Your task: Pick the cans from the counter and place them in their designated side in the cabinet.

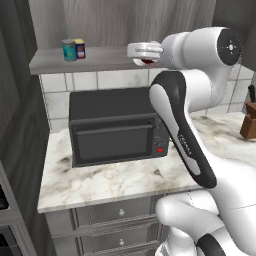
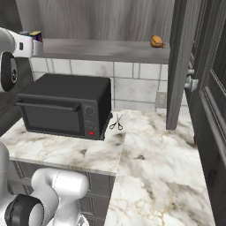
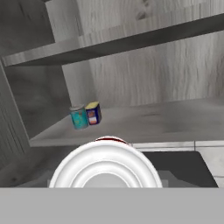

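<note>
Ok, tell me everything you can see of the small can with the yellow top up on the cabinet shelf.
The small box-shaped can with the yellow top and dark blue body stands upright on the long flat grey shelf board of the cabinet, near its left end, above the black microwave. In the hand view a white and reddish label patch shows on its side. It looks like smooth metal. The slightly larger teal can stands right beside it, close enough that they may touch. Nothing grips it.

Beneath my matt grey wood-grain cabinet, the worktop is polished white marble, veined grey; on it the microwave looks smooth black, faintly glossy.
</note>
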